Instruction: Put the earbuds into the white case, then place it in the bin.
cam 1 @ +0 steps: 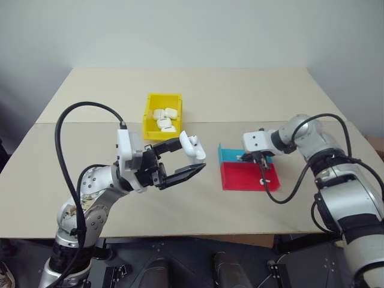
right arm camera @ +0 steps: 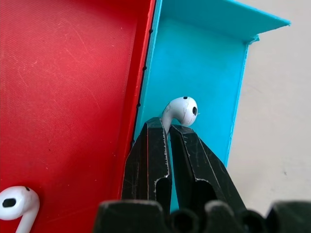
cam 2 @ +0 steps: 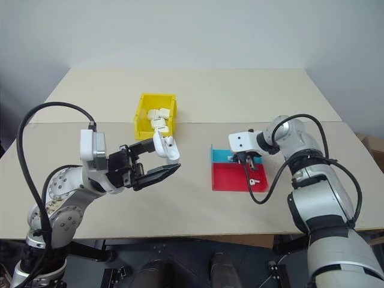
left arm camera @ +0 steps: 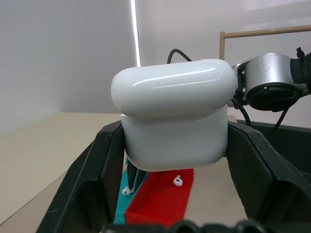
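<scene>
Right gripper (right arm camera: 169, 127) pinching 1 earbud (right arm camera: 181, 110) (teal tray (right arm camera: 204, 63) half); left gripper (left arm camera: 175, 145) clamping white case (left arm camera: 175, 114).

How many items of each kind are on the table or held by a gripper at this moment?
White cases: 5, that is 4 in the yellow bin and 1 white case held in the left gripper.
Earbuds: 2, one pinched by the right gripper in the teal section, one in the red section.
Bins: 1.
Trays: 1, the red and teal tray.
Total: 9.
</scene>
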